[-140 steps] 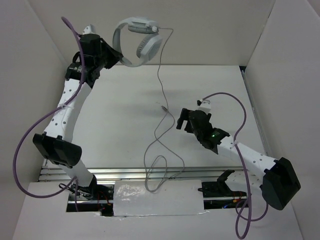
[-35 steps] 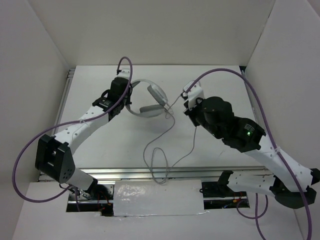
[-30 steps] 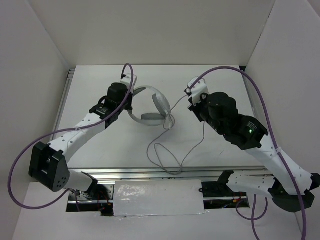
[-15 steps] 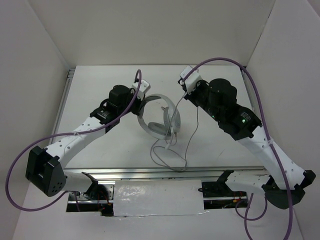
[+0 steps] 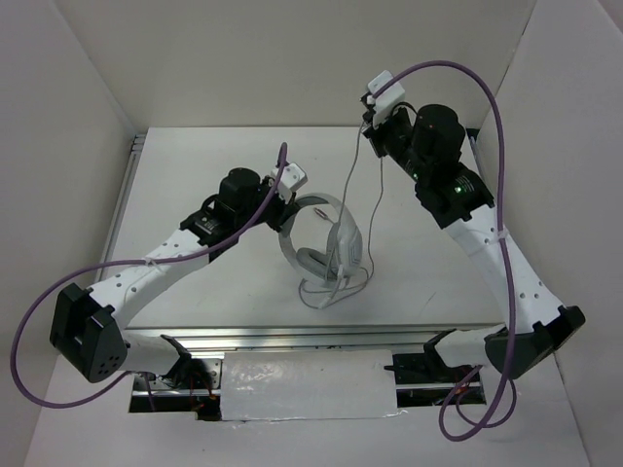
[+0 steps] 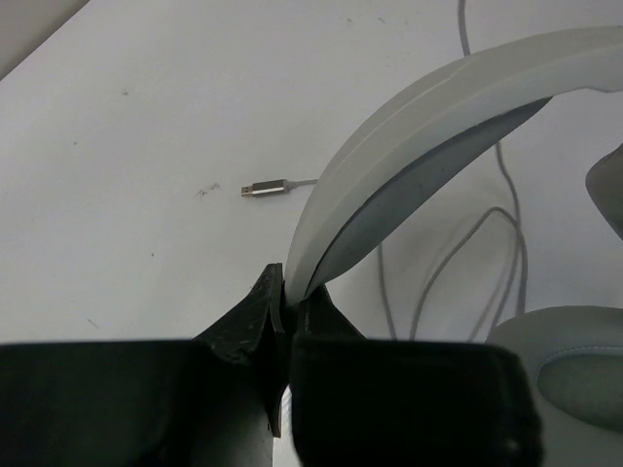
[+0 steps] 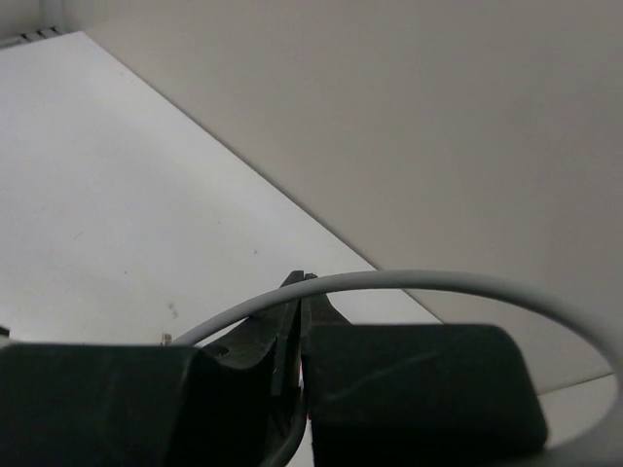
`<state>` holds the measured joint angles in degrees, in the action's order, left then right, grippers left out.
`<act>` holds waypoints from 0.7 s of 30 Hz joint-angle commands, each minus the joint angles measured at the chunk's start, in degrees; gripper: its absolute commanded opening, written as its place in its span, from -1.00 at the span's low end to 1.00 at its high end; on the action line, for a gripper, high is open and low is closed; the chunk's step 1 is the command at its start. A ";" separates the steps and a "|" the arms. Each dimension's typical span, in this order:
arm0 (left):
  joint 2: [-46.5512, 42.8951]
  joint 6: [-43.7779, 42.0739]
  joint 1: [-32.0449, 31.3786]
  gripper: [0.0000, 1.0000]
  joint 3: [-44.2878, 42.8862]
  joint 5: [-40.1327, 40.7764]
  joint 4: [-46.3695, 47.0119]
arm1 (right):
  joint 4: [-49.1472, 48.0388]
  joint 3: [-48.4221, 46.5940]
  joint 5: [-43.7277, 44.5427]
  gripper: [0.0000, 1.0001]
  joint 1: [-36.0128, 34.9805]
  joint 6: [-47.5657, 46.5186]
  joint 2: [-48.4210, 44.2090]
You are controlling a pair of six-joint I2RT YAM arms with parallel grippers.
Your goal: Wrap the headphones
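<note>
The light grey-white headphones (image 5: 324,206) hang over the middle of the table, ear cups (image 5: 348,249) low. My left gripper (image 5: 285,210) is shut on the headband (image 6: 428,126), jaws pinched near its middle (image 6: 292,292). The thin grey cable (image 5: 349,183) runs up from the ear cups to my right gripper (image 5: 371,128), which is raised near the back wall and shut on the cable (image 7: 409,279). Loops of the cable (image 5: 326,292) lie around and below the ear cups. In the left wrist view the plug (image 6: 265,188) lies on the table and one ear cup (image 6: 565,360) shows at right.
White walls close in the table at the back and both sides. A metal rail (image 5: 292,336) and a white panel (image 5: 307,384) run along the near edge. Thick purple arm cables (image 5: 487,107) arc above both arms.
My right gripper has risen and gone back toward the far wall, drawing the cable up. The left gripper has carried the headphones rightward and nearer; the loose loop on the table has shrunk.
</note>
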<state>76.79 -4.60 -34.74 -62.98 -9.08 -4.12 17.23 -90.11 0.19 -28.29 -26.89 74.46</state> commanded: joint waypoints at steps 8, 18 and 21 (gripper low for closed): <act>-6.04 -0.24 -1.82 -1.00 -3.11 -13.67 6.31 | -6.51 4.84 -14.49 -1.00 9.91 14.84 7.45; -8.68 14.07 -1.73 -1.00 -9.78 -12.98 14.22 | -24.16 23.03 -34.35 -1.00 11.69 30.40 6.76; -7.10 16.98 -1.73 -1.00 -16.35 -10.61 11.70 | -28.56 25.59 -39.73 -0.92 10.63 32.43 7.98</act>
<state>71.16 4.67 -36.21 -71.11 -19.81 0.30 0.03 -65.19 -30.52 -17.04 0.43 82.41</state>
